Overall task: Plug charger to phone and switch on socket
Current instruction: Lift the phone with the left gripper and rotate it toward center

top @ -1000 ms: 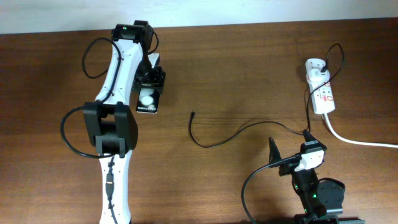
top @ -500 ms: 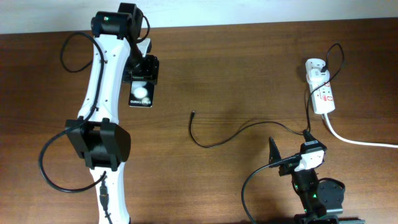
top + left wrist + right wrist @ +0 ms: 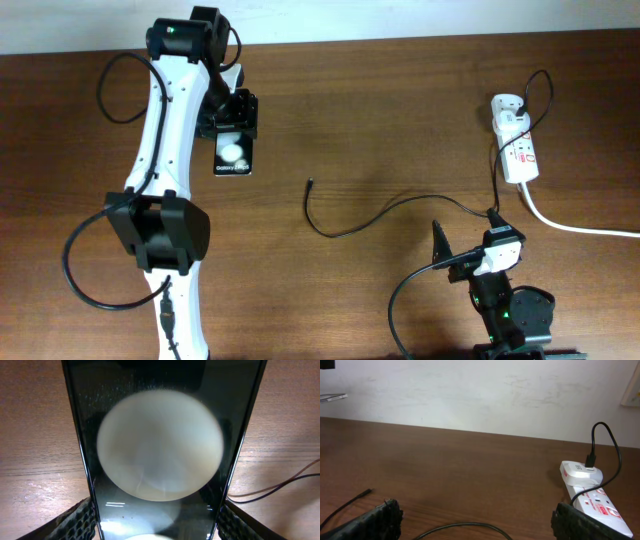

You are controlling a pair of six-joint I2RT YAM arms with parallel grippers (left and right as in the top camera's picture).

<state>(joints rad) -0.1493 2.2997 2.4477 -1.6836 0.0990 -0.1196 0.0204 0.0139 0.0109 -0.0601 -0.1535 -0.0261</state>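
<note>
My left gripper (image 3: pixel 232 122) is shut on the phone (image 3: pixel 233 155), a black slab with white circles and "Galaxy" lettering, holding it over the table's far left. In the left wrist view the phone (image 3: pixel 160 450) fills the frame between both fingers (image 3: pixel 80 520). The charger's connector tip (image 3: pixel 310 183) lies mid-table. Its thin black cable (image 3: pixel 345 230) curves right to the white adapter (image 3: pixel 507 105), which is plugged into the socket strip (image 3: pixel 522 152). My right gripper (image 3: pixel 468 250) is open and empty near the front edge, with the cable (image 3: pixel 465 525) lying on the table beyond its fingertips.
The strip's thick white cord (image 3: pixel 575 227) runs off the right edge. The strip (image 3: pixel 592 500) and adapter (image 3: pixel 580 471) show at the right of the right wrist view, and the connector tip (image 3: pixel 367 491) at its left. A white wall lies beyond the far edge.
My left arm lifted the phone higher and turned it slightly. The right arm and the cable have not moved.
</note>
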